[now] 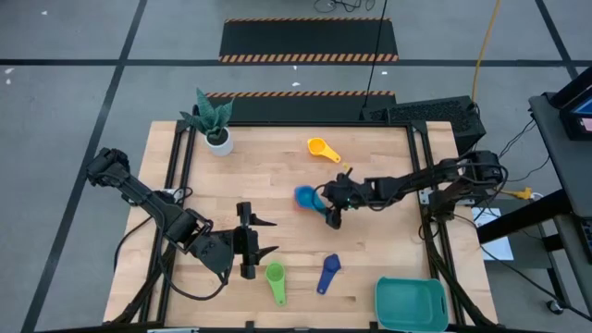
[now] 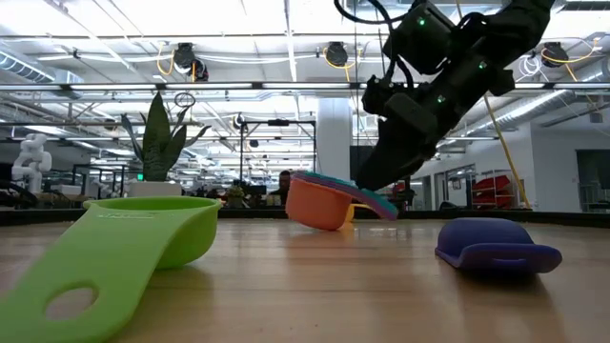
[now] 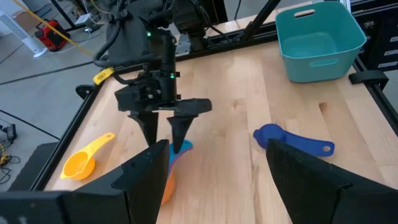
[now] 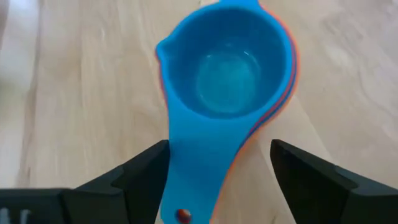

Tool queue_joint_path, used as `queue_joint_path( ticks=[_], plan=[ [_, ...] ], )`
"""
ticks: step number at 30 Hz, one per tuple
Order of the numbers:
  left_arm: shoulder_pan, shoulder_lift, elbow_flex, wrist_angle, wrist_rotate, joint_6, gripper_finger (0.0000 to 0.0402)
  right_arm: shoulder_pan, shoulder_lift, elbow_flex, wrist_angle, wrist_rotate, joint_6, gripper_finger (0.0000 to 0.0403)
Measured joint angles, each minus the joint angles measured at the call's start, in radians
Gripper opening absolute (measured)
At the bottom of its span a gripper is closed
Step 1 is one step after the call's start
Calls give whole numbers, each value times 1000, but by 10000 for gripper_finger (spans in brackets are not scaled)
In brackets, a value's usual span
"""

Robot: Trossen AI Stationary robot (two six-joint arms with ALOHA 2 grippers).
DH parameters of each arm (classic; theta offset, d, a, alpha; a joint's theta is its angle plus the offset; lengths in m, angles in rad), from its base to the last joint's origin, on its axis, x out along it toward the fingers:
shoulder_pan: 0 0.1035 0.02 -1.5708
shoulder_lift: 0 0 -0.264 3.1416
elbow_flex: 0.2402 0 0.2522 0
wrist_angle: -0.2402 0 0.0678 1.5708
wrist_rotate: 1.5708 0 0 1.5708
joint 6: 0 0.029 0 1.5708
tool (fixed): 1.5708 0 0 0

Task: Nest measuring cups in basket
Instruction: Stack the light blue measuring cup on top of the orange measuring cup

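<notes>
A nested stack of cups [image 1: 304,197] rests on the table's middle, light blue on top [image 4: 227,68] and orange and red below [image 2: 319,205]. My right gripper [image 4: 219,149] hangs over its handles [image 4: 196,180], pointing down and open, one finger on either side [image 3: 165,134]. The yellow cup [image 1: 321,149] lies farther back. The green cup [image 1: 276,282] and the dark blue cup [image 1: 328,274], which lies mouth down [image 2: 496,250], sit near the front edge. The teal basket [image 1: 412,303] stands at the near right corner. My left gripper [image 1: 271,237] hovers open, left of the green cup.
A white plant pot with a green plant [image 1: 217,137] stands at the far left corner. Bare wood lies between the stack and the basket [image 3: 320,40]. The arms' frames run along the left and right table edges.
</notes>
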Motion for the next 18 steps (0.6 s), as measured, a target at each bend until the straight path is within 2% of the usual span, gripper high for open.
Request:
queue_joint_path(
  ticks=[11, 18],
  plan=[
    [0, 0, 0, 0, 0, 1, 271, 8, -11, 6, 9, 30, 17, 272],
    [0, 0, 0, 0, 0, 3, 271, 60, -10, 51, -36, 74, -27, 301]
  ],
)
